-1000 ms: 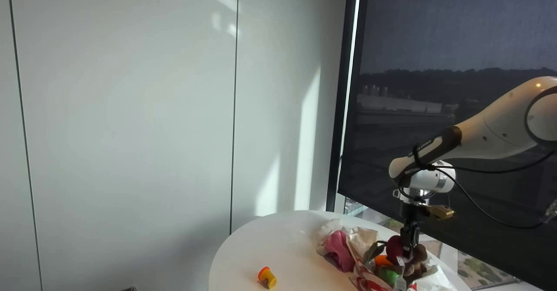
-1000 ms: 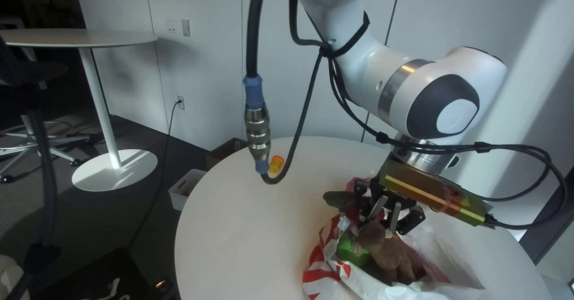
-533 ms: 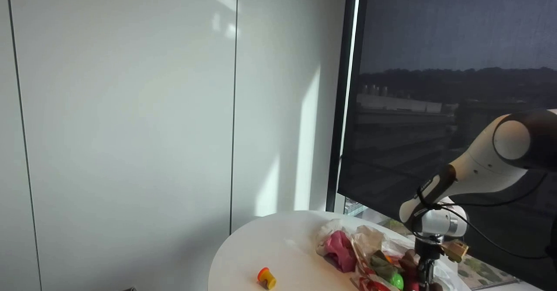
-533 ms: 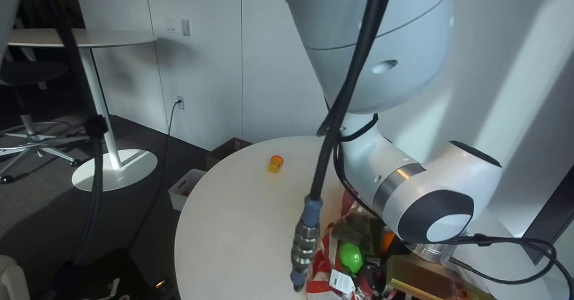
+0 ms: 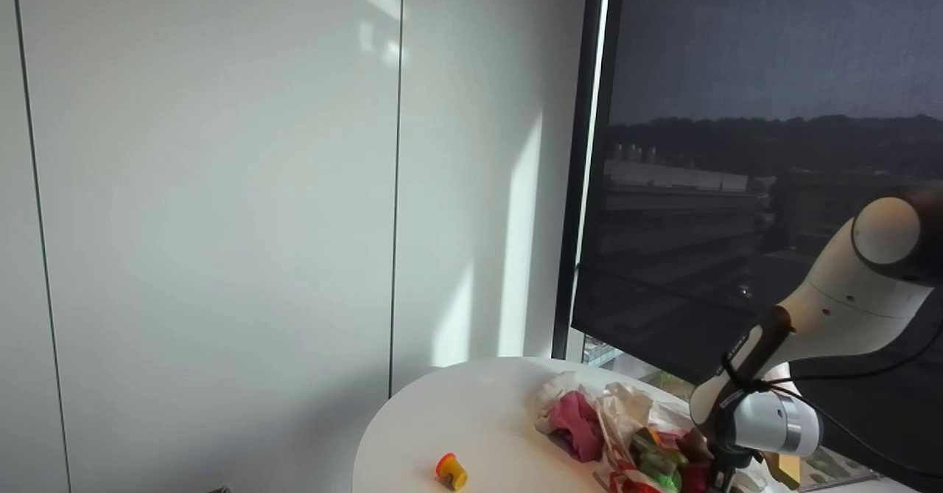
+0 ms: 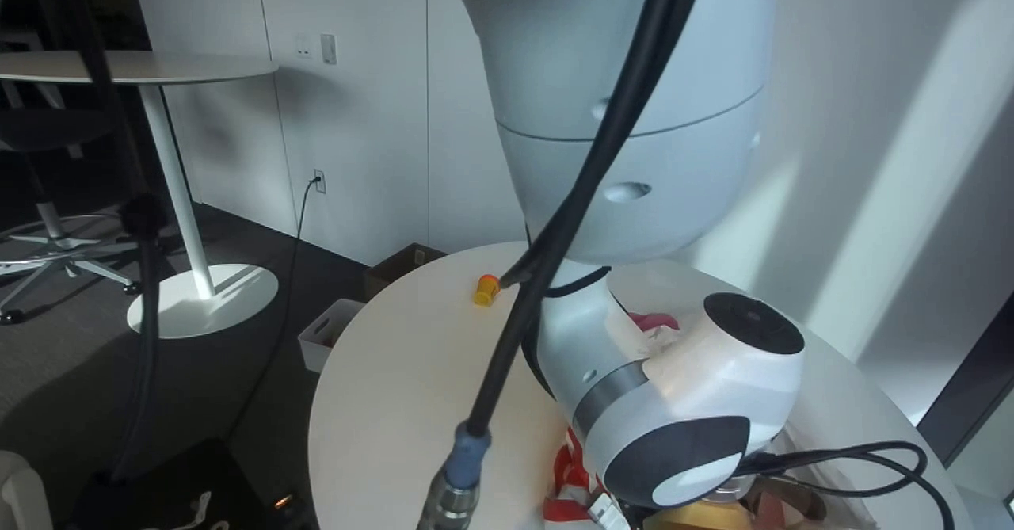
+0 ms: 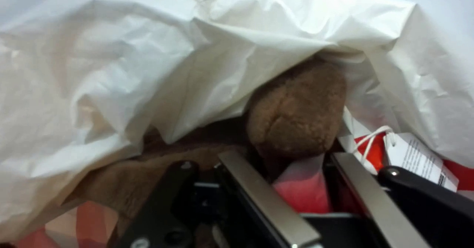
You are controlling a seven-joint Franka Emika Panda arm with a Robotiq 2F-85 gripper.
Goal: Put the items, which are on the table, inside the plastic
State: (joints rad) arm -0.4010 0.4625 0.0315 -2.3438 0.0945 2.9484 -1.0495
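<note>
the gripper [image 7: 284, 154] — spread, nothing seen clasped — is down in the red-and-white plastic bag [image 7: 214, 73], a brown plush toy [image 7: 296, 114] at twelve o'clock in the wrist view. in an exterior view, an orange-lidded yellow tub [image 5: 452, 472] lies at the bag's nine o'clock on the round white table [image 5: 479, 412].

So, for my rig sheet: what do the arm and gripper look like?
The rounded white robot arm has black caps, a silver band, a golden wrist box and a black cable with a blue-and-silver connector. The black, jointed gripper has silvery finger strips.
</note>
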